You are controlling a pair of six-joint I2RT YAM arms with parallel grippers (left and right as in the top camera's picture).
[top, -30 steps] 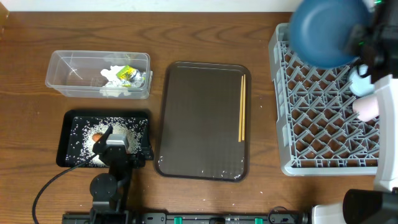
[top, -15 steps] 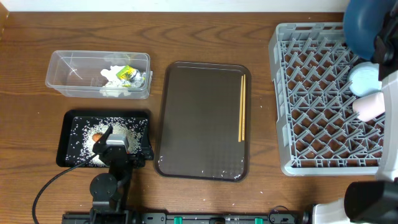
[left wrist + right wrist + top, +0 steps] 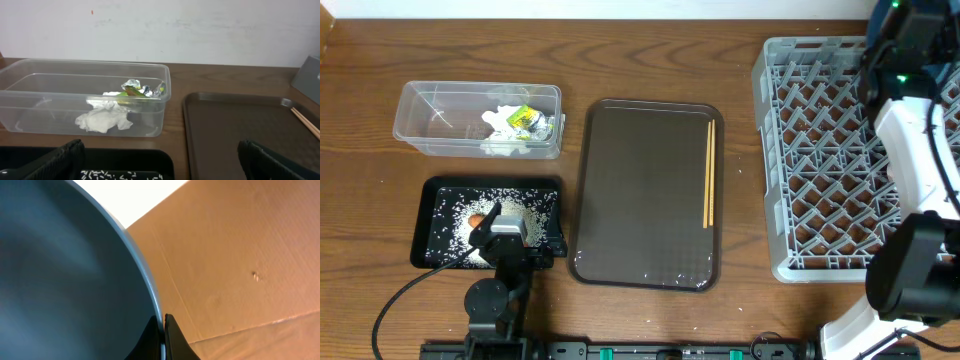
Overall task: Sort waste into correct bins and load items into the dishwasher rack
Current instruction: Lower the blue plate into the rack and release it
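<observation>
My right gripper is shut on the rim of the large dark-blue dish, which fills the left half of the right wrist view. In the overhead view that arm is above the far right of the grey dishwasher rack, and the dish is partly hidden there. My left gripper is open and empty above the black tray, which holds rice and the carrot. The clear tub holds tissue and the wrapper. The chopsticks lie on the brown tray. The cups and bowl are hidden.
The dark brown serving tray lies between the bins and the rack. A tan cardboard surface shows behind the dish in the right wrist view. A black cable runs from the left gripper.
My right arm has carried the dark-blue dish from over the rack's far side toward the far right, partly out of overhead sight. The arm now covers the cups. The left arm is still.
</observation>
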